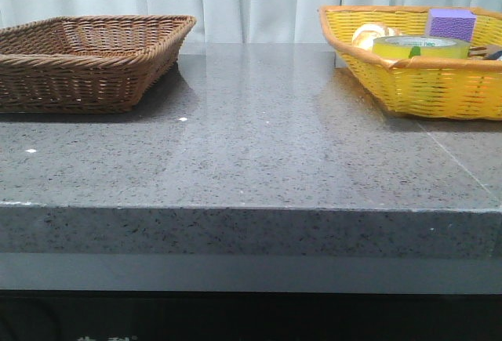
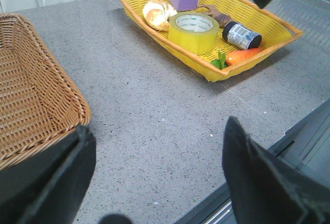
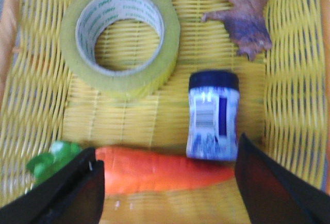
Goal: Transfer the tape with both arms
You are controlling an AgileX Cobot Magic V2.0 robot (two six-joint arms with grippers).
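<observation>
The yellow tape roll [image 1: 421,47] lies flat in the yellow basket [image 1: 408,90] at the back right. It also shows in the left wrist view [image 2: 194,31] and the right wrist view [image 3: 119,36], with green print on its white core. My right gripper [image 3: 167,183] is open above the basket, over an orange carrot [image 3: 160,170], with the tape beyond its fingertips. My left gripper [image 2: 157,177] is open and empty above the grey table, near its front edge beside the brown basket [image 2: 31,105]. Neither arm shows in the front view.
The yellow basket also holds a purple block [image 1: 451,21], a pale round thing [image 2: 159,13], a small dark-lidded jar [image 3: 212,116] and a brown ginger-like piece [image 3: 245,13]. An empty brown wicker basket [image 1: 86,59] stands at the back left. Grey tabletop [image 1: 259,145] lies between the baskets.
</observation>
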